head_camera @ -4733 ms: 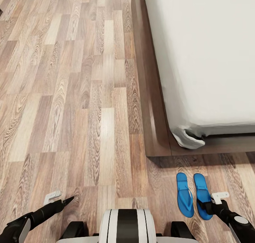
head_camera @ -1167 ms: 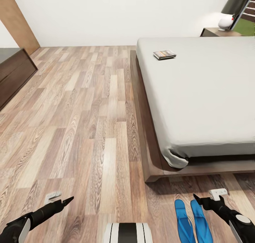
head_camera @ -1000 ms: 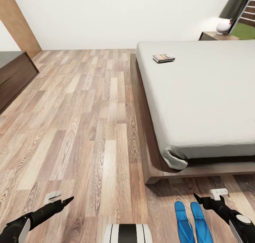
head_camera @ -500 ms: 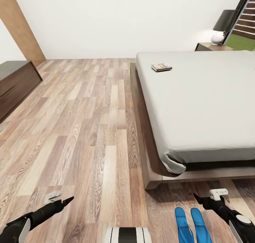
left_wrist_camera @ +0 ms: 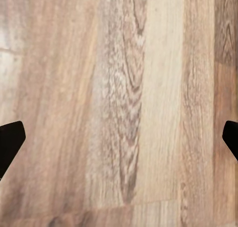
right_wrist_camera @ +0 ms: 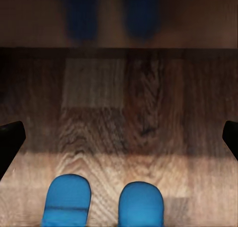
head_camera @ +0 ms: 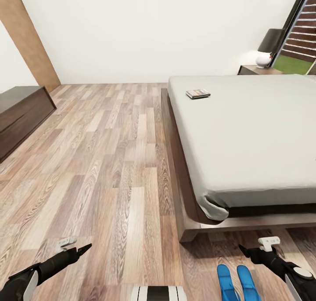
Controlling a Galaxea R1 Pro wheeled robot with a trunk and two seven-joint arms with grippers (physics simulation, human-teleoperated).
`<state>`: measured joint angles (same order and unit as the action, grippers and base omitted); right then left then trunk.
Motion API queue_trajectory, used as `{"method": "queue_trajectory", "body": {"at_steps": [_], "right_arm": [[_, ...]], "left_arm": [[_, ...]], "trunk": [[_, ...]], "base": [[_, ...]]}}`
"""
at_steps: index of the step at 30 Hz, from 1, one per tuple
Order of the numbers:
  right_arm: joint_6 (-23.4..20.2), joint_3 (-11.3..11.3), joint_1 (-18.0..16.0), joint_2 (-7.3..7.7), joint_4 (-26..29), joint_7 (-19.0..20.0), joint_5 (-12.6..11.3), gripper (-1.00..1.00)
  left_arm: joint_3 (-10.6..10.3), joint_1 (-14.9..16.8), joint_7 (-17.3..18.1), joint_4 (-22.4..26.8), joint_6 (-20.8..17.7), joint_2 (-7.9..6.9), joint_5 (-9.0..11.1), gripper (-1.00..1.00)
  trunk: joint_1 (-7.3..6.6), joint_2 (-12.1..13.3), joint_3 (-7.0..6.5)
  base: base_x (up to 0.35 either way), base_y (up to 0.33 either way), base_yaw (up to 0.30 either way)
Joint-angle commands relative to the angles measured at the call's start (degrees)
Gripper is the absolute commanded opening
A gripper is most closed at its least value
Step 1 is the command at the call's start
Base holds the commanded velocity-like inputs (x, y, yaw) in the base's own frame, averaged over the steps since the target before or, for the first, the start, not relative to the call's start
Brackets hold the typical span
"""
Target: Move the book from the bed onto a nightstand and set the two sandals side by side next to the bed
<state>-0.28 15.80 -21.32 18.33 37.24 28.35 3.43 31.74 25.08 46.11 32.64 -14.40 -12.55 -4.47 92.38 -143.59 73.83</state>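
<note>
The book (head_camera: 198,93) lies on the bed (head_camera: 245,134). Two sandals (head_camera: 239,283) sit side by side at its foot. Both the left gripper (left_wrist_camera: 119,142) and right gripper (right_wrist_camera: 119,142) hang spread apart, empty.

Both arms matte black, tapering forward; grey-white panels at the lower frame corners. Left claw (head_camera: 75,247): black pointed finger, small white bracket beside it. Right claw (head_camera: 254,246): same build, white bracket; round grey cap, possibly a joint cover. Trunk top white with dark stripe, bottom centre.
</note>
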Motion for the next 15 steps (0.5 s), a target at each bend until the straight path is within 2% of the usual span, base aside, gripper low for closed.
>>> {"method": "queue_trajectory", "body": {"at_steps": [1,2,3,5,9,15], "right_arm": [[-0.3,0.3,0.0,-0.02,-0.1,1.7,0.3,1.00],[-0.7,0.3,0.0,-0.03,-0.4,4.6,0.3,1.00],[-1.2,0.3,0.0,-0.04,-0.9,9.6,0.3,1.00],[-2.6,0.3,0.0,-0.11,-1.2,15.1,0.3,1.00],[-7.6,0.3,0.0,-0.42,-1.5,19.7,0.3,1.00],[-9.1,0.3,0.0,-0.48,-3.6,20.6,0.3,1.00]], "left_arm": [[0.4,0.1,0.5,0.1,-0.5,0.06,-0.5,1.00],[0.4,0.1,0.5,0.1,-0.5,0.08,-0.5,1.00],[0.4,0.1,0.5,0.1,-0.5,0.17,-0.5,1.00],[0.3,0.1,0.5,0.1,-0.5,0.32,-0.5,1.00],[0.3,0.1,0.5,-1.4,-0.5,0.43,-0.7,1.00],[-0.8,0.1,0.3,-3.3,-0.4,1.24,-0.9,1.00]], "trunk": [[-0.03,0.0,-0.19],[-0.06,0.0,-0.41],[-0.09,0.0,-0.63],[-0.14,0.1,-1.07],[-0.24,0.1,-1.96],[-0.39,0.2,-3.29]], "base": [[0.000,0.000,0.000],[0.000,0.000,0.000],[0.000,0.000,0.000],[0.000,0.000,0.000],[0.000,0.000,0.000],[0.000,0.000,0.000]]}}
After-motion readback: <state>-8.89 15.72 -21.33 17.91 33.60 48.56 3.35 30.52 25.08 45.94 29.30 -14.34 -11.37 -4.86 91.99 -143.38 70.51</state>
